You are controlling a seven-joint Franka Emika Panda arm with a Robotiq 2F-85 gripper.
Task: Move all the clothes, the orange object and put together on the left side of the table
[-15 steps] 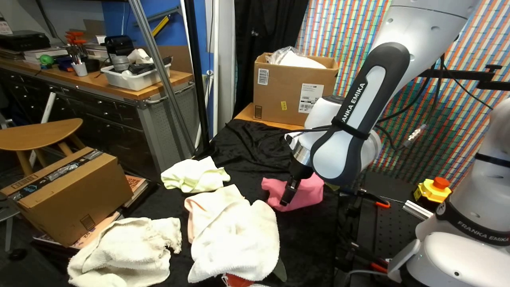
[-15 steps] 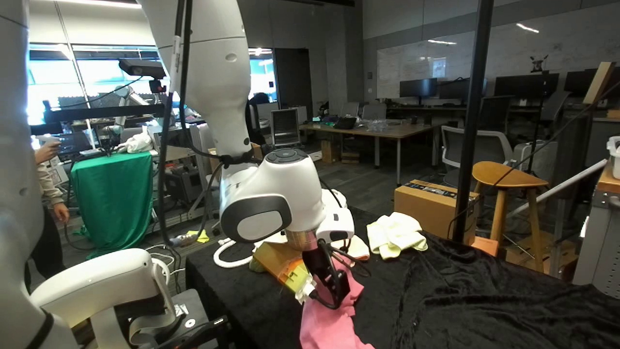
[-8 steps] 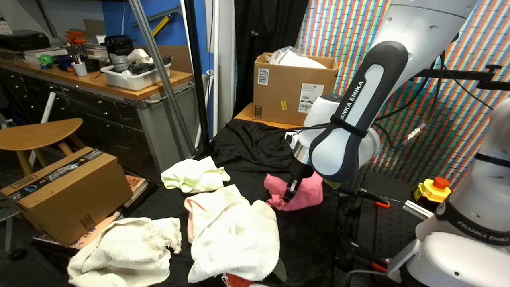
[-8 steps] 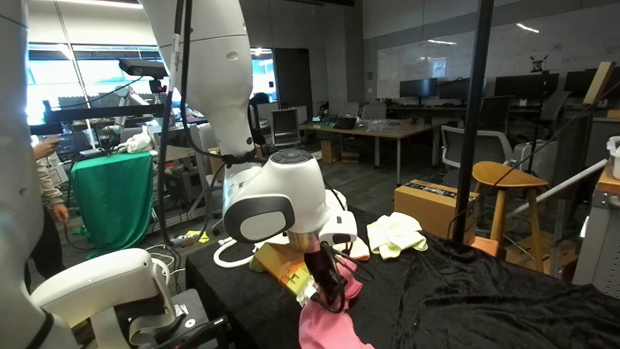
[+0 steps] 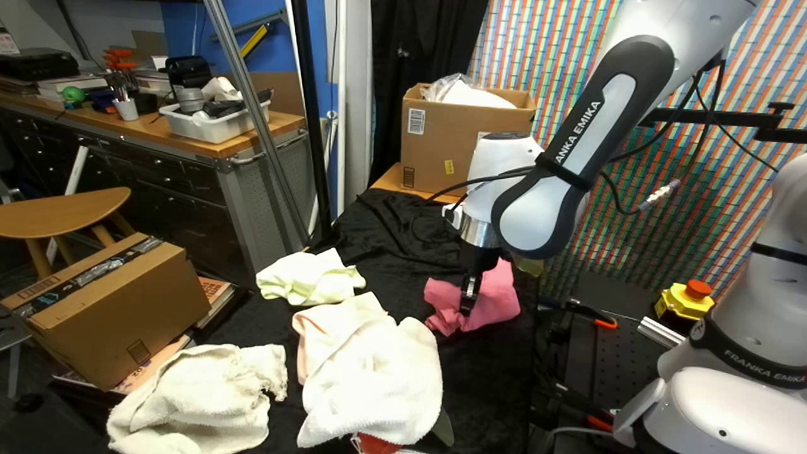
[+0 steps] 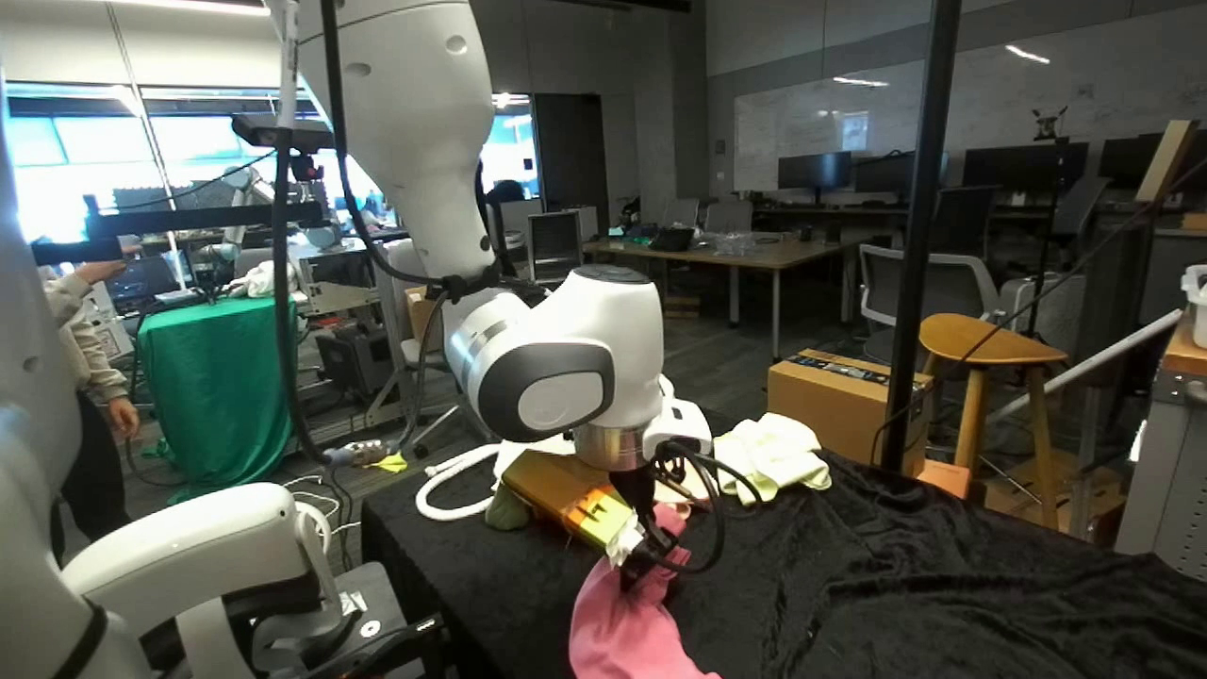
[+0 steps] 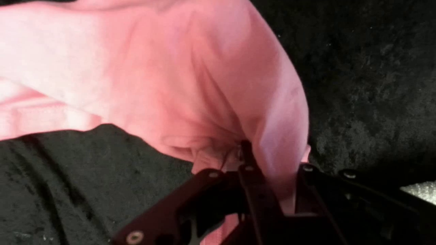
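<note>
Velvety black tabletop (image 5: 394,243), pincer (image 5: 466,310) tight on a puckered fold of smooth pink cloth (image 5: 496,299).

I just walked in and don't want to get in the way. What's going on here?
A Franka Emika arm holds a bunched fold of the bright pink cloth in its gripper. Elsewhere on the black-covered table lie a pale yellow cloth, a cream cloth, and a white cloth overlapping a pale pink cloth. A bit of an orange-red object shows at the white cloth's edge. Gathering everything together looks unfinished.
</note>
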